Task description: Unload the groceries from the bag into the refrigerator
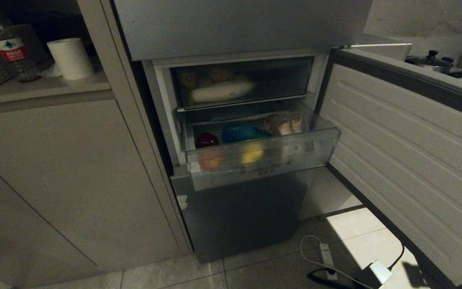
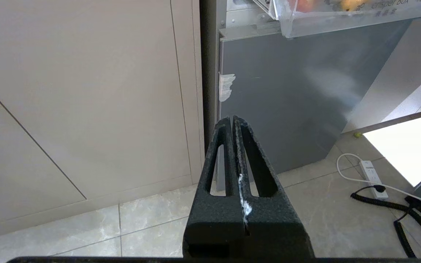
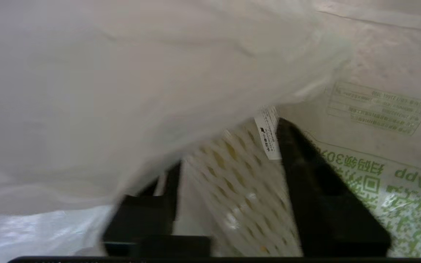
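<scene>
Drawer [image 1: 263,160] long axis crosswise

Black textured fingers [image 2: 249,160] (white smear, perhaps glue).

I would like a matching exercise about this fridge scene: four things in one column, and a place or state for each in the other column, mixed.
Things:
1. left hand
2. right hand
3. paper roll
4. crisper drawer

Places or states:
A. pulled out of the refrigerator
B. inside the bag
C. shut, above the floor tiles
D. on the shelf beside the water bottle

Pairs: 1-C, 2-B, 3-D, 4-A
</scene>
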{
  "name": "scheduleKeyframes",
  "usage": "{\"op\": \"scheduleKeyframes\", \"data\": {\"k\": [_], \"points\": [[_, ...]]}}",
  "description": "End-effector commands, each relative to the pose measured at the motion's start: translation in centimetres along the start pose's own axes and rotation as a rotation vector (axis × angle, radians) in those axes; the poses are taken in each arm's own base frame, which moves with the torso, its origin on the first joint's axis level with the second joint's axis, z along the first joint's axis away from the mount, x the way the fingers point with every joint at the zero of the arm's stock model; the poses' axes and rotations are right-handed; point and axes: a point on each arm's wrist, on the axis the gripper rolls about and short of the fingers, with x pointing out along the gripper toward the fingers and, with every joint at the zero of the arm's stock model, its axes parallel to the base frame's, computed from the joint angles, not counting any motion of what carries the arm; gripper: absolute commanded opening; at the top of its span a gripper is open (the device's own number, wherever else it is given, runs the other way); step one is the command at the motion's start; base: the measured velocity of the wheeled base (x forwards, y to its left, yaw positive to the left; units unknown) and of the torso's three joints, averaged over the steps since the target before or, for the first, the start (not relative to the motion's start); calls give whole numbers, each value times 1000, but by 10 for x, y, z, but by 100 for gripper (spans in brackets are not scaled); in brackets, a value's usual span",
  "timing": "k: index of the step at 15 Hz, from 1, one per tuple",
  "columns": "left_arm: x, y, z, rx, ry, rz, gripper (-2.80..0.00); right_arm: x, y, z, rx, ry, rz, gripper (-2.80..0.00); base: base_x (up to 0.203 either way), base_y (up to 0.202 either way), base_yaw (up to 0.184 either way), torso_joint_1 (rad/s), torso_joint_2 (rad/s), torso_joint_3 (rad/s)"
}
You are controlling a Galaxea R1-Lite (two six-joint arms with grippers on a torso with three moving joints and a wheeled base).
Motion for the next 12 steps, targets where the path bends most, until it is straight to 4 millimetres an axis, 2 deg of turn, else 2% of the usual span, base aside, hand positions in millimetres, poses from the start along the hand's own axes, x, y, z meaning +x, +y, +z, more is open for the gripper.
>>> {"op": "scheduleKeyframes", "data": {"k": [1,9,12], "points": [[0,0,0,0,-1,0,-280,4,0,0,-21,17,10,0,0,0,0,0,0,0],[0,0,0,0,-1,0,-280,7,1,-10,11,100,25,0,0,0,0,0,0,0],[0,0,0,0,-1,0,-280,14,-3,-14,-4,133,18,0,0,0,0,0,0,0]]}}
